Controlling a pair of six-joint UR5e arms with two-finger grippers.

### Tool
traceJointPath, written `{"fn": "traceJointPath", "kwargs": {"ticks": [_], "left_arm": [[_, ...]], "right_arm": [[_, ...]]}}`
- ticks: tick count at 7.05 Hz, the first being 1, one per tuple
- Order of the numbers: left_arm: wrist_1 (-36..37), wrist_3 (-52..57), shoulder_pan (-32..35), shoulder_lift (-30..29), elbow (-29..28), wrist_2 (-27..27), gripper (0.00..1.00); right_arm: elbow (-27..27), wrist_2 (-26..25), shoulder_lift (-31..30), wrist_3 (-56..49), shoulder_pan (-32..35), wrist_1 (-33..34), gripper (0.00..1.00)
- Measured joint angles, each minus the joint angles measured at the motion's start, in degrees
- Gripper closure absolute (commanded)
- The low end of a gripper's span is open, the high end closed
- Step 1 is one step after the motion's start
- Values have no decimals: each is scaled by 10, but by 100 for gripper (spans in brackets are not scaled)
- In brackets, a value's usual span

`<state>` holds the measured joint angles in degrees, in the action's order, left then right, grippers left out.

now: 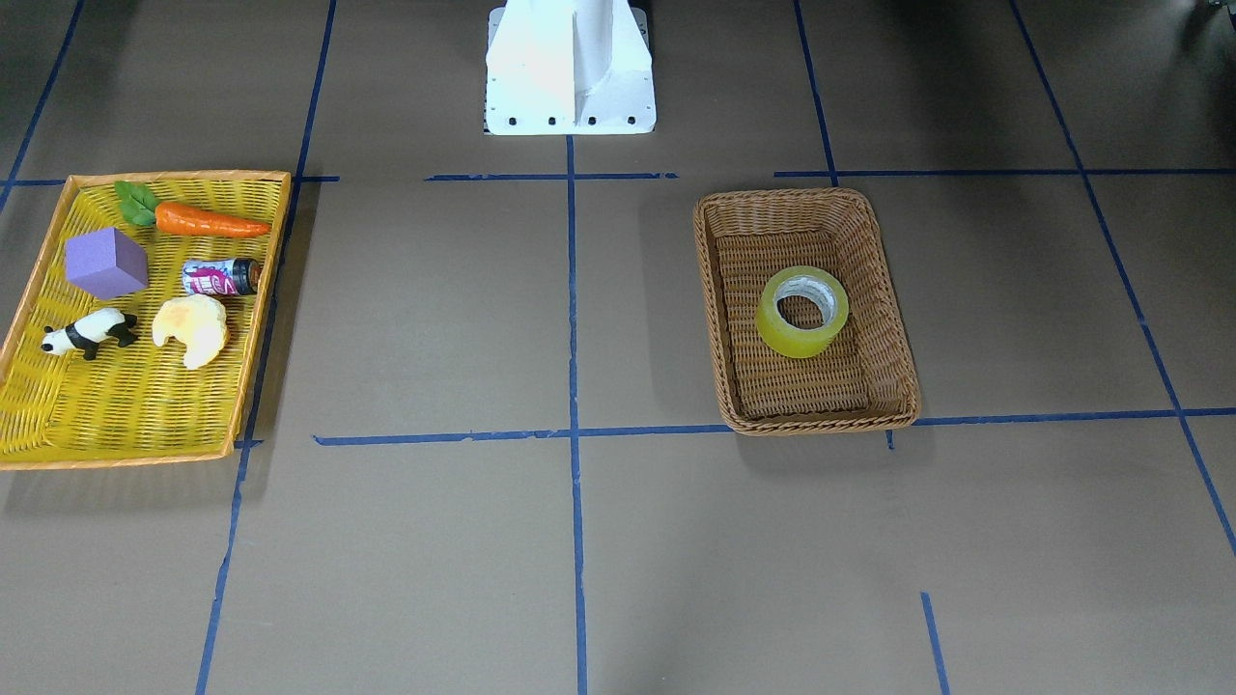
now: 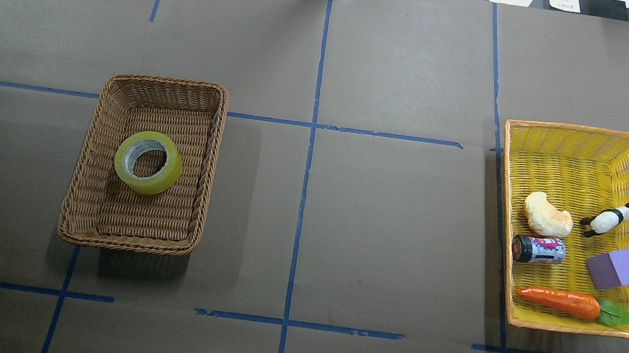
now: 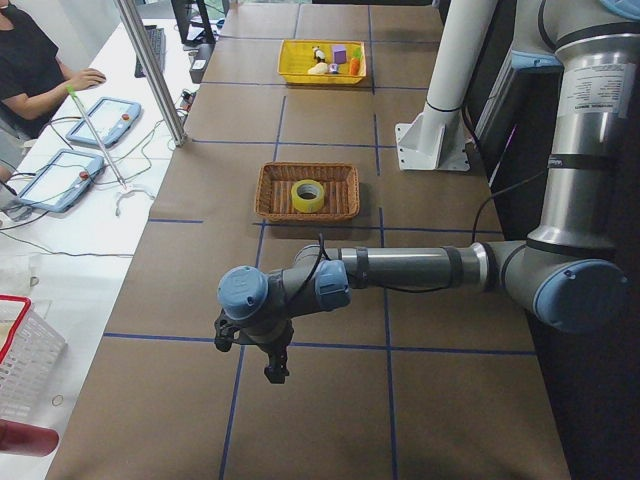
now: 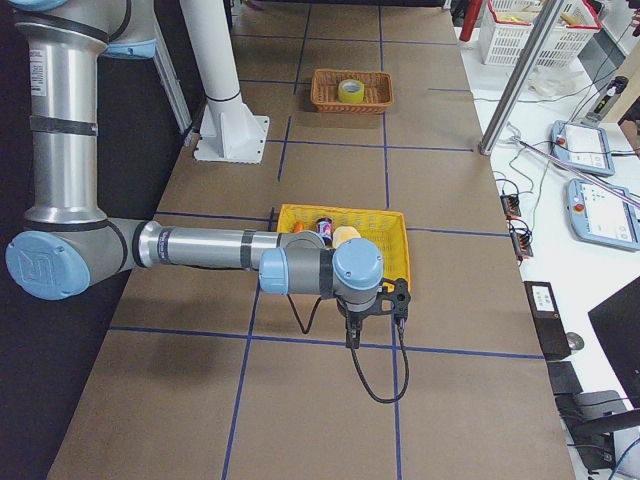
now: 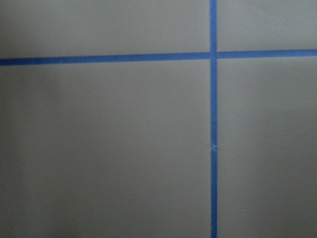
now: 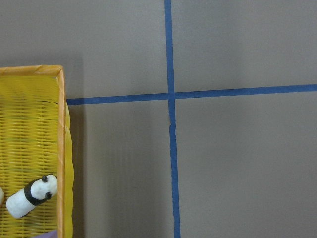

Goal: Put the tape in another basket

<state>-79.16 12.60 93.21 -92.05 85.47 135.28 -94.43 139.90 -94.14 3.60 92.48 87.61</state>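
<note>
— Where's the tape (image 2: 148,162)?
— Overhead, it lies in the basket (image 2: 123,245).
— The jaws?
— Only side views show the left arm (image 3: 400,268) and right arm (image 4: 200,247), over the worktop (image 3: 330,430); open or closed, I cannot tell.

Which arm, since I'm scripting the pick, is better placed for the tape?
Left. The tape lies in the basket on the left arm's half; the right arm hovers by the far tray.
</note>
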Motion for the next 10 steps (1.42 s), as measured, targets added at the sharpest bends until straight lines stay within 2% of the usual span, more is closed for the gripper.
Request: {"fn": "traceJointPath", "kwargs": {"ticks": [10], "left_arm": [[-17, -6, 0, -2, -4, 0, 0]], "right_arm": [[0, -6, -1, -2, 0, -1, 0]]}}
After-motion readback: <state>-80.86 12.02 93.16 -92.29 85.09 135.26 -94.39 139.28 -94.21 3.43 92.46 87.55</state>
